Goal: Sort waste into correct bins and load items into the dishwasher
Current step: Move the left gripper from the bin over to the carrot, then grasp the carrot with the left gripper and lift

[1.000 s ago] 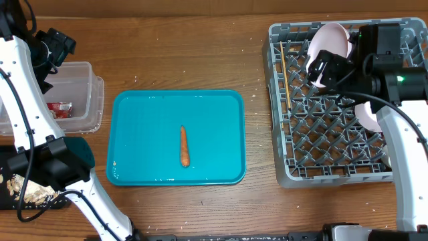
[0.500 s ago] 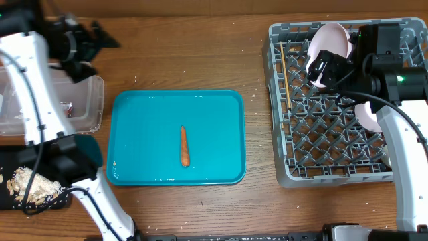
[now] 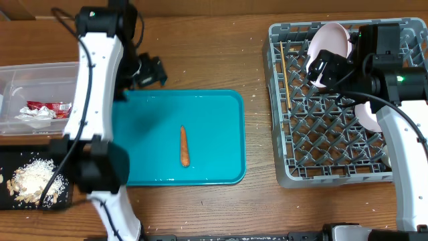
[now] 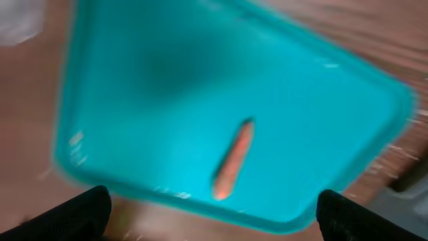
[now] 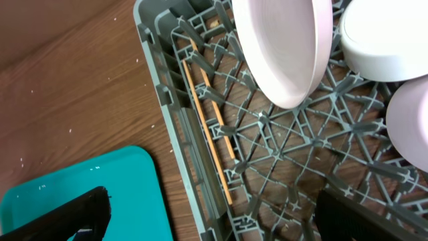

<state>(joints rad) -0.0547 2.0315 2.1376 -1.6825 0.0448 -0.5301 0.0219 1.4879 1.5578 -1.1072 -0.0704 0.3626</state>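
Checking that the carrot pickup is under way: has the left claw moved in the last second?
Yes. The left claw has swung right, from beside the clear tub to the teal tray's top-left corner.

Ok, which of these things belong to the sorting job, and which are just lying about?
Job:
carrot stick
clear tub holding the wrapper
black tray holding food scraps
dish rack with chopsticks and a bowl

Lying about:
teal tray, under the carrot stick
table
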